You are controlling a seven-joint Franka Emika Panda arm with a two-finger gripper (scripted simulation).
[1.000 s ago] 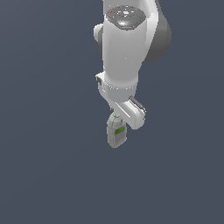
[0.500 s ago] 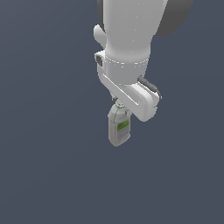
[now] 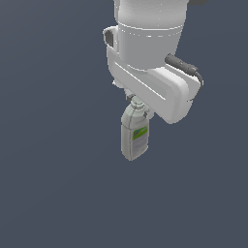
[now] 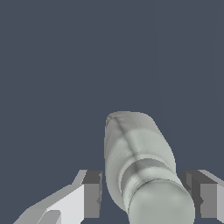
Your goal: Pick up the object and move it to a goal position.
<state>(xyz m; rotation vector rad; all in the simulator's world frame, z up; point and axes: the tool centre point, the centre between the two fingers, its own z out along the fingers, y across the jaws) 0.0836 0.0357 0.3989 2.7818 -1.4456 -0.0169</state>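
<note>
Currently your gripper [image 4: 142, 194] is clamped on the bottle [image 3: 134, 134] at its capped neck; bottle hangs upright below the wrist, green label visible.

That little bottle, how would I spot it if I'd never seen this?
Find the big white robot arm coming down from the top of the exterior view. Just under its claw is a small pale grey-white bottle. Its green-and-white label is the only colour against the plain dark grey background.

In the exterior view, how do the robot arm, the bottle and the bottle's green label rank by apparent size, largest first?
1. Robot arm, though it is nearer the camera.
2. Bottle.
3. Green label, only part of the bottle's front.
</note>
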